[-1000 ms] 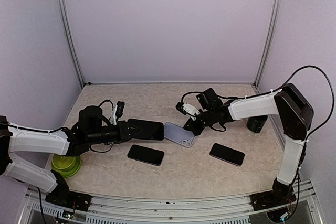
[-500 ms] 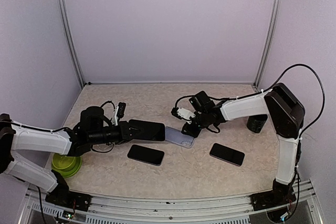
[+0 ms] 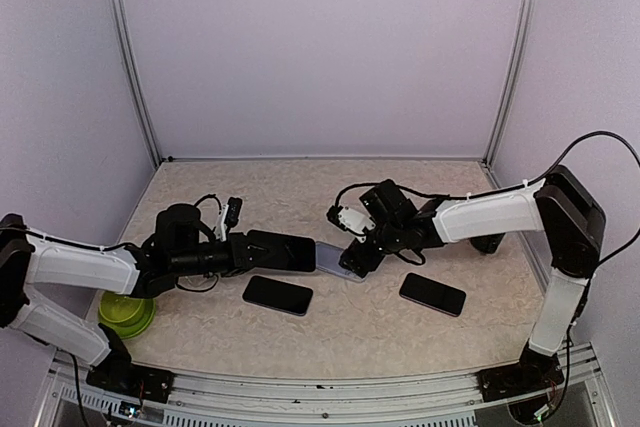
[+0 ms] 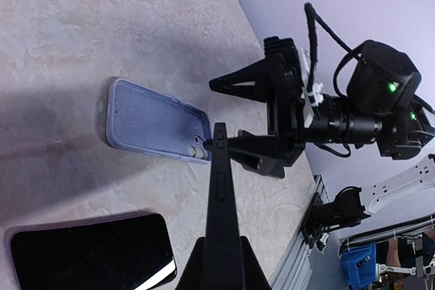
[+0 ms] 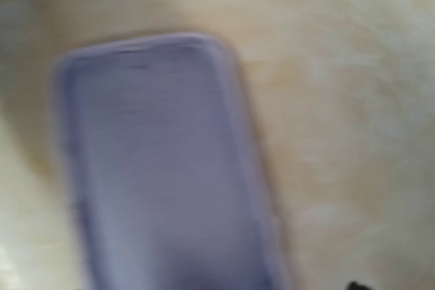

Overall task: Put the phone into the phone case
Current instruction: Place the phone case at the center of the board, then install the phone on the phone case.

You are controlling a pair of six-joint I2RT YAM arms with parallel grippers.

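Phone (image 3: 282, 250) clamped by one end in left gripper (image 3: 248, 249), long axis pointing at phone case (image 3: 335, 261) flat on table (image 3: 300, 197), tip just beside it; right gripper (image 3: 354, 254) spread open at case's far side.

Both arms are extended low and inward, toward each other. The left claw (image 3: 254, 249) is clamped on a phone (image 3: 288, 249); the right claw (image 3: 351, 257) is spread, pointed downward.

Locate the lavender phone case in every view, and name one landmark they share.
Top external: phone case at the centre of the table.
Left wrist: phone case left of centre, lying flat.
Right wrist: phone case fills the left half, blurred.
Shared landmark: the marbled table under it.
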